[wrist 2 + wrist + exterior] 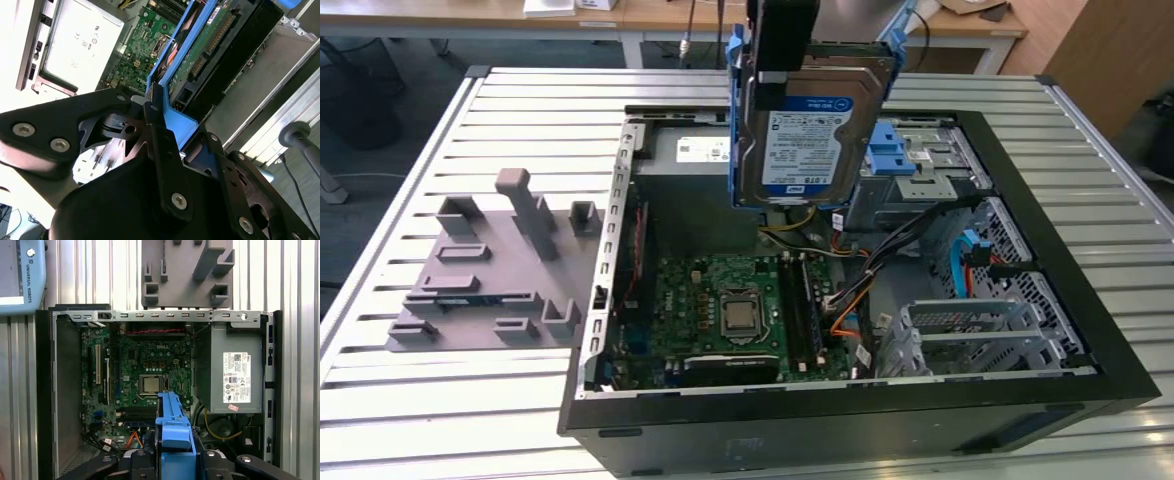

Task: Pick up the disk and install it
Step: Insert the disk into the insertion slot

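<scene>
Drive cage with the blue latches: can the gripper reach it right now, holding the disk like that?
Probably yes. The gripper holds the disk above the open case, right beside the drive cage, and nothing stands between them.

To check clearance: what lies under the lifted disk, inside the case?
In the exterior view, yellow cables and the motherboard show beneath the disk. The disk covers part of the grey power supply behind it, so that part cannot be seen.

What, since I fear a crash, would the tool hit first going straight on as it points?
Likely the motherboard, near the cables; the disk that the tool holds would touch before the tool itself. Depth is unclear.
</scene>
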### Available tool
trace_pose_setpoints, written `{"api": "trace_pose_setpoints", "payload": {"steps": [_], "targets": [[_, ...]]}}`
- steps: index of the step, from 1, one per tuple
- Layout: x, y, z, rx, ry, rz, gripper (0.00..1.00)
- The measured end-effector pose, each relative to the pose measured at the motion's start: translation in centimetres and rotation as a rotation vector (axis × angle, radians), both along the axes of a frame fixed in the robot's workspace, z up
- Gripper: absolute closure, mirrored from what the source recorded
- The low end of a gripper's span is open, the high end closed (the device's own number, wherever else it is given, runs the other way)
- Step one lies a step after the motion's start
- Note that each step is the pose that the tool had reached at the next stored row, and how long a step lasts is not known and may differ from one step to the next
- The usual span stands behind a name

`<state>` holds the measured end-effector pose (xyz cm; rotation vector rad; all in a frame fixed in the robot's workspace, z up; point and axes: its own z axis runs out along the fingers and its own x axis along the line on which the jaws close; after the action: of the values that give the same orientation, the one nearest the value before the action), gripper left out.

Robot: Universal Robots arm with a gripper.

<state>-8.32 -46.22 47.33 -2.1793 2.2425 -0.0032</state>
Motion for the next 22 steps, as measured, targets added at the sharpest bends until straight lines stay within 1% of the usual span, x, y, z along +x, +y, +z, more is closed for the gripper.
{"api": "trace_pose_setpoints", "payload": {"steps": [2,4,7,9,13,17,19,21,22], "targets": [[0.01,-0.09,0.01,-0.0001,0.0001,0.0,0.64],[0.0,-0.32,0.0,-0.0001,0.0,0.0,0.64],[0.0,-0.83,0.0,0.0,0.0,0.0,0.64],[0.0,-1.27,0.0,0.0,0.0,0.0,0.64],[0.0,-2.33,0.0,0.0,0.0,0.0,0.64],[0.0,-3.68,-0.01,0.0,0.0,0.0,0.64],[0.0,-4.27,-0.01,-0.0001,-0.0001,0.0,0.64],[0.0,-4.69,0.0,-0.0007,0.0001,0.0,0.64],[0.0,-4.82,-0.01,-0.0009,0.0,0.0,0.64]]}}
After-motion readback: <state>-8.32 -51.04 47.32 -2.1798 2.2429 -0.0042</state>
